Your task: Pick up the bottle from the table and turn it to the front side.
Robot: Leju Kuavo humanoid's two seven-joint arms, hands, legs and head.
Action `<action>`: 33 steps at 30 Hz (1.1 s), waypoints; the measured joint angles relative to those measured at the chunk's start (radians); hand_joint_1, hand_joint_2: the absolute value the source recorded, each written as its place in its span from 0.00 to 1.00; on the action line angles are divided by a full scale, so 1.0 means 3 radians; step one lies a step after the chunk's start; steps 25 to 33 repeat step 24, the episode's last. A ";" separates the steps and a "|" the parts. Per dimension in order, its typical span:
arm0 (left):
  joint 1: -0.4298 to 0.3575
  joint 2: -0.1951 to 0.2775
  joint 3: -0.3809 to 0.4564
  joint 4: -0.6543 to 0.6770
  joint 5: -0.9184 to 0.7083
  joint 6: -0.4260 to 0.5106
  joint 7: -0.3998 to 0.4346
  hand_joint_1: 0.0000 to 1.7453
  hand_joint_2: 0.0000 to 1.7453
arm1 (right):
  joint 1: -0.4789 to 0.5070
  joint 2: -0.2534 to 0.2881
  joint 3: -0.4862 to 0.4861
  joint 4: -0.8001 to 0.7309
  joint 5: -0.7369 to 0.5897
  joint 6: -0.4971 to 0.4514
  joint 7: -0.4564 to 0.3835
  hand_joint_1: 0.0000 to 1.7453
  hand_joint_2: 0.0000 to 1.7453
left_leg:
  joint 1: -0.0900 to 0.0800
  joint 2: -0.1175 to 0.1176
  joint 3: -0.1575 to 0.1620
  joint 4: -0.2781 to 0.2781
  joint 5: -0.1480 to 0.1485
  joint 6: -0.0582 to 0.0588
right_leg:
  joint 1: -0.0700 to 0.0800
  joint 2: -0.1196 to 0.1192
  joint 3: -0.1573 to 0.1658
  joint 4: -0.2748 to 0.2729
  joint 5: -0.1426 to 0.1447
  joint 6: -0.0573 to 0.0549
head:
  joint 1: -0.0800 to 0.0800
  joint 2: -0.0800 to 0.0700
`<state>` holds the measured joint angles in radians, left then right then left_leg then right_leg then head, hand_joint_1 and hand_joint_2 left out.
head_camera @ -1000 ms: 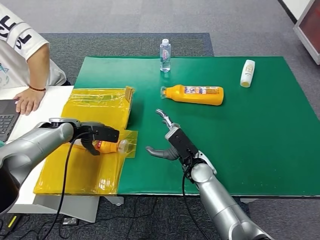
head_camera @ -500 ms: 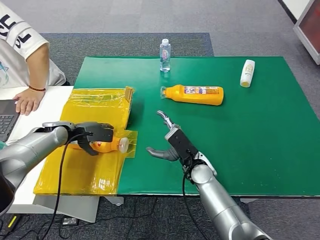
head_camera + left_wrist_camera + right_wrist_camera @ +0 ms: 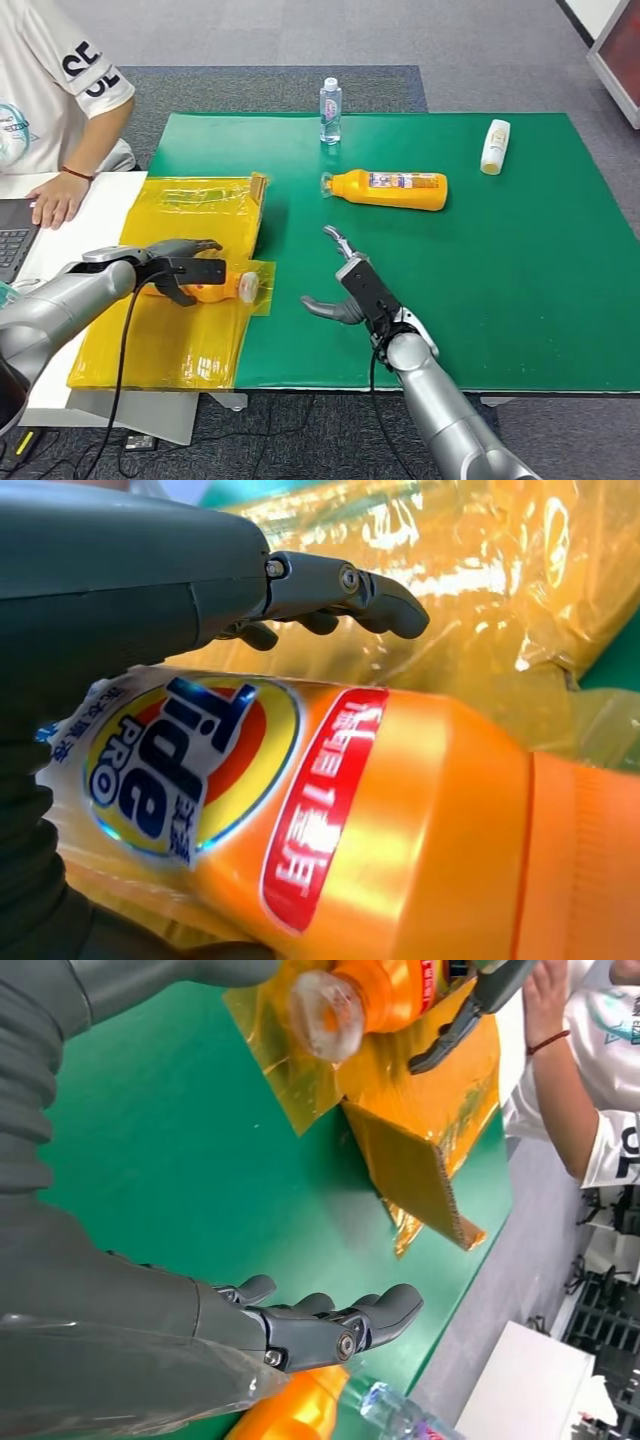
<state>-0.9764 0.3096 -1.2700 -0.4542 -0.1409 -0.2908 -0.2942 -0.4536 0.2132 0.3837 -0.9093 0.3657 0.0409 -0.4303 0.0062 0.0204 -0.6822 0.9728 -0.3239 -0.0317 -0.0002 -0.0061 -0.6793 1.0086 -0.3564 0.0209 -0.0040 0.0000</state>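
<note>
Fingers (image 3: pixel 343 583) of the left hand (image 3: pixel 185 270) are spreading loosely over the bottle (image 3: pixel 219 291) lying on the yellow wrap (image 3: pixel 166 340), thumb beneath, grip uncertain; glossy, rigid, probably slippery plastic, best taken mid-body; right hand (image 3: pixel 355 290) hovering open.

Lab: green test table (image 3: pixel 528 250), laptop (image 3: pixel 11 240)

I count two orange bottles: one (image 3: pixel 215 291) on the yellow sheet, one (image 3: pixel 389 189) lying on the green mat (image 3: pixel 528 260). One clear water bottle (image 3: pixel 330 110), upright. One white bottle (image 3: pixel 495 146), on its side. One yellow sheet (image 3: pixel 181 340). One laptop (image 3: pixel 13 235). One person (image 3: pixel 53 90). Two robot hands: left (image 3: pixel 185 268), right (image 3: pixel 351 290).
</note>
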 joint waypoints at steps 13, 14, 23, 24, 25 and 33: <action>0.0582 -0.0044 0.1174 -0.1130 -0.1148 0.0700 0.0104 0.00 1.00 | 0.0257 -0.0087 -0.0260 -0.0276 0.0178 -0.0093 0.0164 0.00 1.00 | -0.0001 -0.0001 -0.0001 0.0000 -0.0004 0.0004 | -0.0002 0.0000 0.0002 -0.0003 -0.0003 0.0005 | 0.0000 0.0000; 0.0633 -0.0049 0.1316 -0.1293 -0.1259 0.0664 0.0119 0.00 1.00 | 0.0282 -0.0096 -0.0289 -0.0303 0.0196 -0.0094 0.0174 0.00 1.00 | -0.0001 -0.0001 -0.0001 0.0000 -0.0005 0.0004 | -0.0002 0.0000 0.0001 -0.0003 -0.0003 0.0005 | 0.0000 0.0000; 0.0880 -0.0107 0.2035 -0.2335 -0.1679 0.0535 0.0153 0.00 1.00 | 0.0407 -0.0149 -0.0478 -0.0492 0.0278 -0.0096 0.0206 0.00 1.00 | -0.0001 0.0000 -0.0001 0.0000 -0.0007 0.0003 | -0.0002 0.0001 0.0001 -0.0003 -0.0004 0.0007 | 0.0000 0.0000; 0.0899 -0.0113 0.2058 -0.2388 -0.1690 0.0538 0.0156 0.00 1.00 | 0.0413 -0.0151 -0.0488 -0.0506 0.0279 -0.0096 0.0207 0.00 1.00 | -0.0001 0.0000 -0.0001 0.0000 -0.0007 0.0003 | -0.0002 0.0001 0.0001 -0.0003 -0.0004 0.0007 | 0.0000 0.0000; 0.0899 -0.0113 0.2058 -0.2388 -0.1690 0.0538 0.0156 0.00 1.00 | 0.0413 -0.0151 -0.0488 -0.0506 0.0279 -0.0096 0.0207 0.00 1.00 | -0.0001 0.0000 -0.0001 0.0000 -0.0007 0.0003 | -0.0002 0.0001 0.0001 -0.0003 -0.0004 0.0007 | 0.0000 0.0000; 0.0899 -0.0113 0.2058 -0.2388 -0.1690 0.0538 0.0156 0.00 1.00 | 0.0413 -0.0151 -0.0488 -0.0506 0.0279 -0.0096 0.0207 0.00 1.00 | -0.0001 0.0000 -0.0001 0.0000 -0.0007 0.0003 | -0.0002 0.0001 0.0001 -0.0003 -0.0004 0.0007 | 0.0000 0.0000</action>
